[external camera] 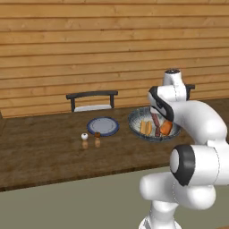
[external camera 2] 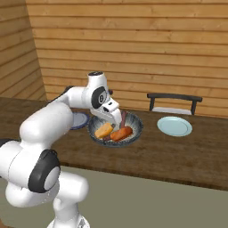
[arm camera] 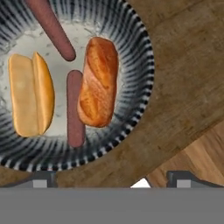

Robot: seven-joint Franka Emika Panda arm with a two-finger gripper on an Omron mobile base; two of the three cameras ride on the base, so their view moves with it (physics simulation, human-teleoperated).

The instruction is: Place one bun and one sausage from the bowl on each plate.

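Note:
The bowl [arm camera: 131, 127] [external camera 2: 136, 127] [external camera: 134, 120] stands on the wooden table and holds both buns and both sausages. A pale split bun [arm camera: 30, 100] lies on one side and a browner bun [arm camera: 98, 83] beside it, with one sausage [arm camera: 75, 109] between them. The other sausage [arm camera: 50, 26] leans against the bowl's wall. My gripper [arm camera: 113, 181] [external camera 2: 116, 123] hangs open just above the bowl's near rim, holding nothing. The blue-rimmed plate [external camera: 103, 126] lies bare left of the bowl. Right of the bowl, the teal plate [external camera 2: 174, 126] is bare too.
A white salt shaker [external camera: 84, 136] and a brown pepper shaker [external camera: 97, 134] stand in front of the blue-rimmed plate. A dark chair [external camera: 91, 100] [external camera 2: 173, 102] stands behind the table against the wooden wall. The table's front edge [external camera: 67, 176] runs close to the base.

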